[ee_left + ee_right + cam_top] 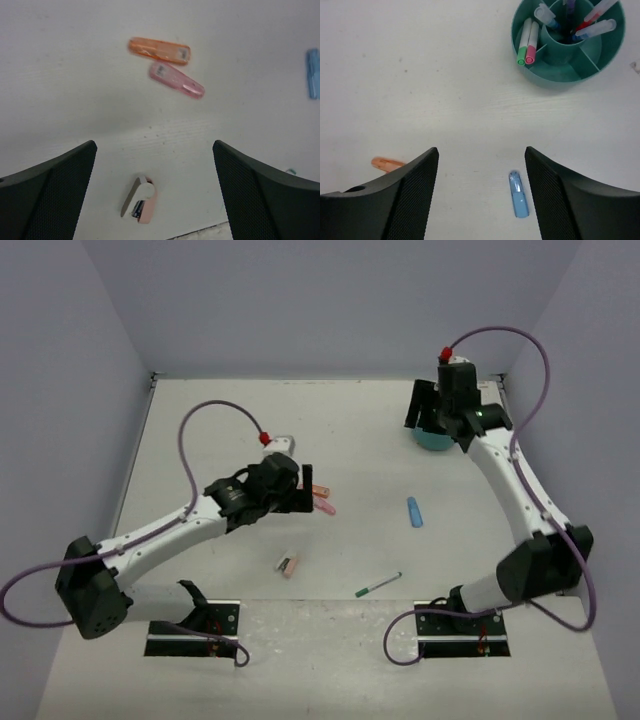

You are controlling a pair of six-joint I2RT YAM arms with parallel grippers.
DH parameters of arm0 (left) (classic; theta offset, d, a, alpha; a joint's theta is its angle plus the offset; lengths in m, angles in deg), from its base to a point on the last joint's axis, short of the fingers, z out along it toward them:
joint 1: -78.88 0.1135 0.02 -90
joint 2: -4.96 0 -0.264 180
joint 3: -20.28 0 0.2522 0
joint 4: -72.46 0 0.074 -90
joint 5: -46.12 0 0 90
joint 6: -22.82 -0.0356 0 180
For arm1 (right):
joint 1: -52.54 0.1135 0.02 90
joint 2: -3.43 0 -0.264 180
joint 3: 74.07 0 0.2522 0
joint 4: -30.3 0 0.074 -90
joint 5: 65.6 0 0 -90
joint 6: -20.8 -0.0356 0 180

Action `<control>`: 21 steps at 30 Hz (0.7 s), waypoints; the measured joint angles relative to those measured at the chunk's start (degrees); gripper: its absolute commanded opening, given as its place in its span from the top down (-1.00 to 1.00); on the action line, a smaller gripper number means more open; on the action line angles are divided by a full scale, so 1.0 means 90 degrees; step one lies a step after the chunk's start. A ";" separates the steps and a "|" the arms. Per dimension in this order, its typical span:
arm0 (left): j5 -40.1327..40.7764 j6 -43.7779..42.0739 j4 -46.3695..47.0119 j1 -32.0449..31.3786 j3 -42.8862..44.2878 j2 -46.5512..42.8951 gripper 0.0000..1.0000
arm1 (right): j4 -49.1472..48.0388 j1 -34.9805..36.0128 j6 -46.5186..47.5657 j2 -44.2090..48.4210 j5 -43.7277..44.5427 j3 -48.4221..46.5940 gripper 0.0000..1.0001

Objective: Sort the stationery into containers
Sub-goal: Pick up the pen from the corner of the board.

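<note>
The teal organizer [555, 77] stands at the back right, partly hidden under my right gripper [437, 422] in the top view [432, 441]. It holds a green-capped and a red-capped marker [526, 42] and several blue-tipped pens. My right gripper [481, 150] is open and empty, high above the table. A light-blue highlighter [519, 200] lies below it [414, 511]. My left gripper [154, 146] is open and empty [305, 492]. Beyond it lie an orange highlighter [159, 51] and a pink highlighter [176, 80]. A pink-and-white stapler-like item [140, 199] lies nearer the front edge.
A green pen [378, 584] lies near the front edge, between the two arm bases. The orange highlighter also shows at the left of the right wrist view [387, 163]. Walls close the table at the back and both sides.
</note>
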State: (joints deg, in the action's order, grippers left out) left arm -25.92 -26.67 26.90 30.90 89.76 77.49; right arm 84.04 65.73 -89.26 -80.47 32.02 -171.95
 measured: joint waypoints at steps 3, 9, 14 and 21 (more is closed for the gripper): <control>-0.0137 -0.0337 0.0247 -0.1133 0.0210 0.1011 -0.92 | -0.0115 -0.0019 0.0073 0.1543 -0.0123 0.0825 -0.48; -0.0660 -0.1274 0.0572 -0.2751 0.0936 0.2811 -0.68 | -0.0105 -0.0050 0.0074 0.3011 -0.0311 0.1290 -0.47; -0.1017 -0.1832 0.0620 -0.2937 0.1364 0.3367 -0.45 | 0.0062 -0.0050 0.0094 0.3342 -0.0300 0.1486 -0.47; -0.1237 -0.2233 0.0685 -0.3058 0.2360 0.4068 -0.27 | 0.0245 -0.0050 0.0120 0.3366 -0.0311 0.1555 -0.46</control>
State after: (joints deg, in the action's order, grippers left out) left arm -37.05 -46.76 33.07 3.38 111.00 114.10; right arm 86.24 65.28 -88.18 -50.17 29.22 -157.96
